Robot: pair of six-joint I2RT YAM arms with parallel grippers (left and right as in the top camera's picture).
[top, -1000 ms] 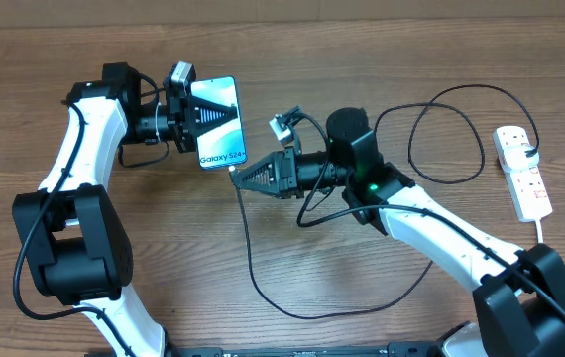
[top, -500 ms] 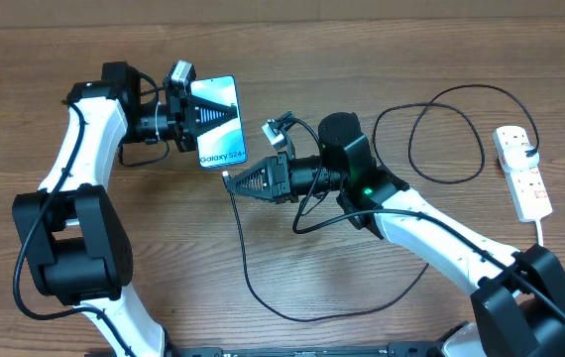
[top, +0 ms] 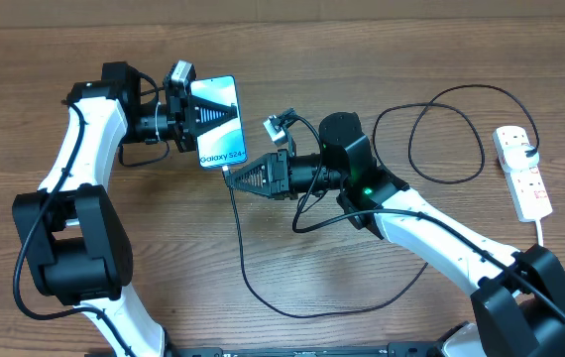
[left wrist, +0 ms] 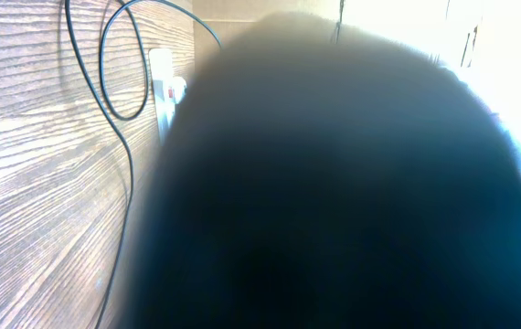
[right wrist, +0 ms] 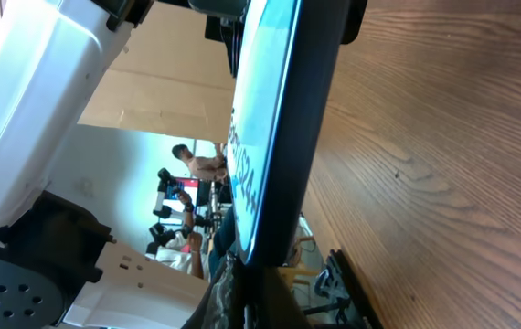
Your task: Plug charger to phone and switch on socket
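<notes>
The phone [top: 221, 154], blue-teal screen with "Galaxy S24" text, is held up off the table with my left gripper [top: 213, 112] shut on it. In the left wrist view the phone [left wrist: 334, 183] is a dark blur filling most of the frame. My right gripper [top: 235, 180] is shut on the connector end of the charger [top: 244, 260]. The tip sits right at the phone's lower end. In the right wrist view the phone [right wrist: 279, 119] stands edge-on just above my right gripper [right wrist: 251, 306]. Whether the connector is seated there I cannot tell. The socket [top: 522, 171] lies at the far right.
The black cable runs in a wide loop [top: 446, 139] toward the socket and another loop near the front edge [top: 302, 312]. The cable loop [left wrist: 114, 82] and socket [left wrist: 162, 91] show small in the left wrist view. The wooden table [right wrist: 425, 137] lies beside the phone.
My right gripper has moved left with the connector, closing the gap to the phone's lower end. The left arm and the phone have stayed still.
</notes>
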